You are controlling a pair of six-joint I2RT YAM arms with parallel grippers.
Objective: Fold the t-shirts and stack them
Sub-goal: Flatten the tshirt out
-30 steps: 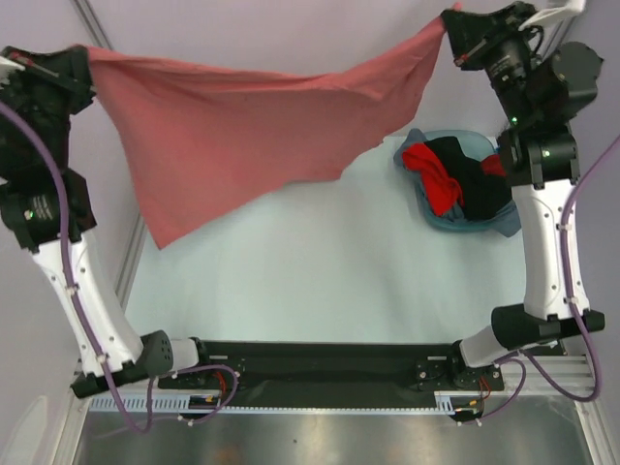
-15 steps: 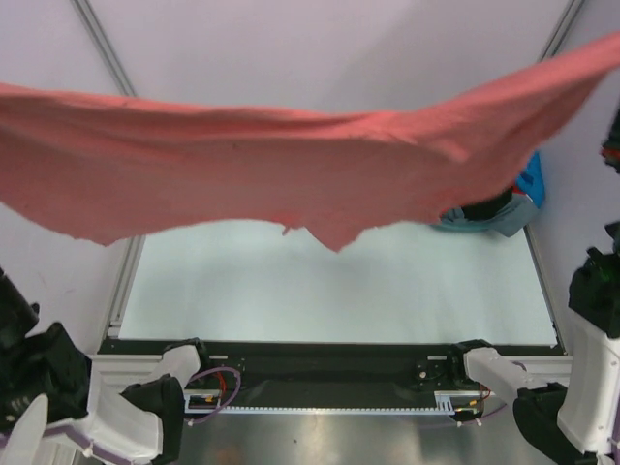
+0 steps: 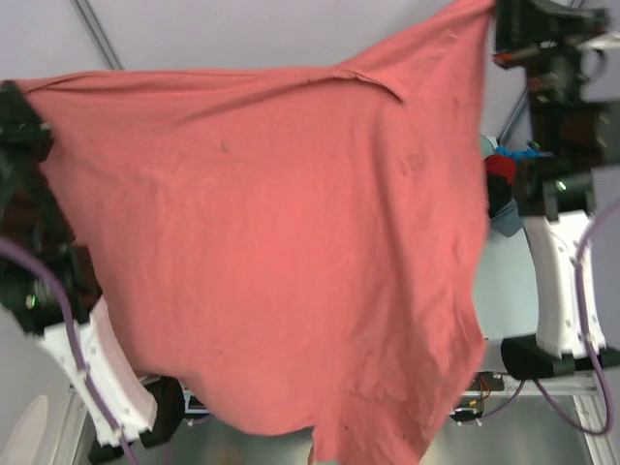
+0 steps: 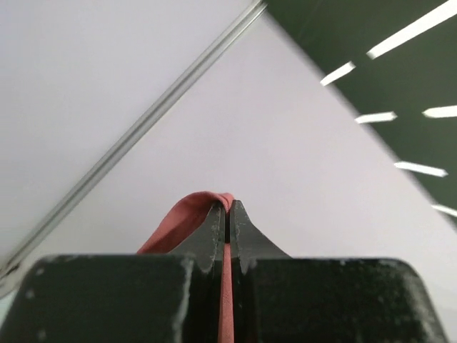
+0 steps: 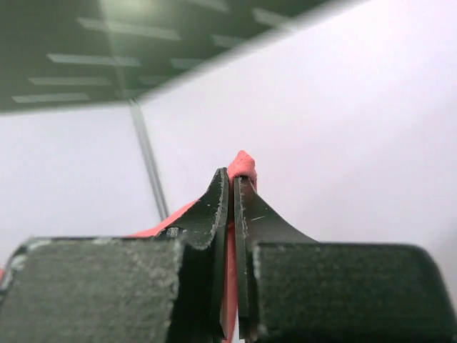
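from above, the salmon-red t-shirt (image 3: 271, 252) hangs spread wide between the two arms, filling most of the view and hiding what lies under it. its top edge runs from the left gripper (image 3: 21, 111) at the far left up to the right gripper (image 3: 499, 21) at the far right, which holds its corner higher. the lower edge droops to the near side, past the arm bases. just right of the cloth, the basin (image 3: 506, 223) peeks out, with a bit of a bright red t-shirt (image 3: 500, 167) and some black cloth (image 3: 498, 197) in it.

the left wrist camera shows the left gripper (image 4: 227, 207) with its fingers pressed together on a thin strip of the salmon-red t-shirt (image 4: 187, 218), a fold bulging out left of the tips. behind it are a pale wall (image 4: 107, 71), a slanting metal rail (image 4: 143, 118) and a dark ceiling (image 4: 400, 64).

on the right wrist camera, the right gripper (image 5: 232, 179) is likewise clamped on the salmon-red t-shirt (image 5: 243, 163), a small knob of cloth poking above the tips.
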